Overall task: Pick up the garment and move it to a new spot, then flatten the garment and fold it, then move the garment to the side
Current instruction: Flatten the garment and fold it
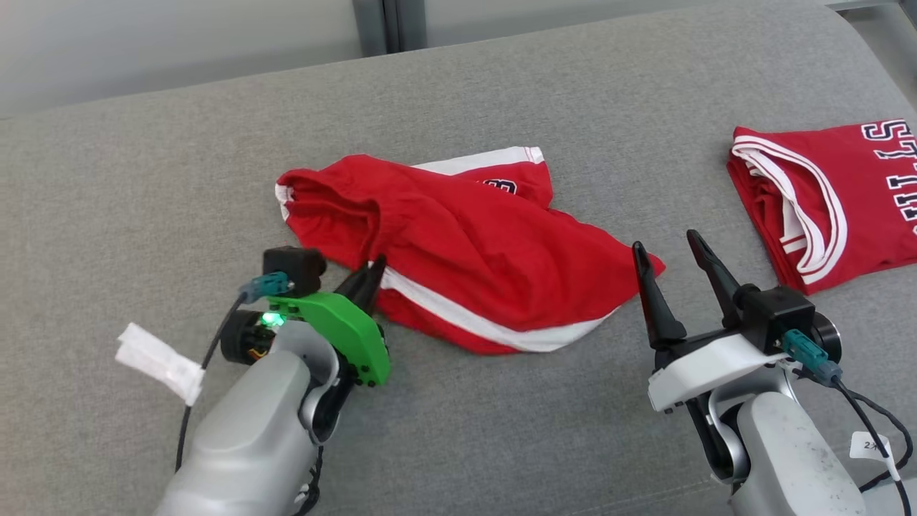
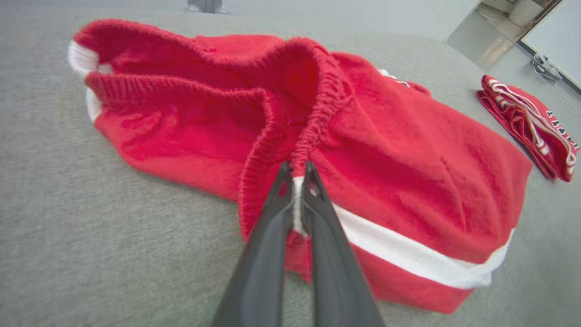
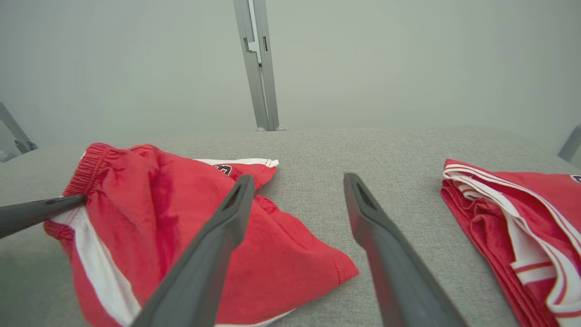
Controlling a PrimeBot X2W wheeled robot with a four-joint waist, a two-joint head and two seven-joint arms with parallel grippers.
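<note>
The garment [image 1: 458, 244] is a pair of red shorts with white side stripes, lying crumpled in the middle of the grey surface. It is seen too in the left wrist view [image 2: 386, 150] and the right wrist view [image 3: 181, 204]. My left gripper [image 1: 371, 276] is shut on the garment's near-left edge, pinching the elastic waistband where the white stripe begins [image 2: 297, 175]. My right gripper [image 1: 668, 245] stands open just off the garment's right corner, nothing between its fingers [image 3: 297, 181].
A folded red jersey [image 1: 824, 201] with white trim and lettering lies at the right edge of the grey padded surface [image 1: 501, 444]. A white tag [image 1: 157, 362] hangs on the left arm's cable. A pale wall and a metal post [image 3: 256, 63] stand behind.
</note>
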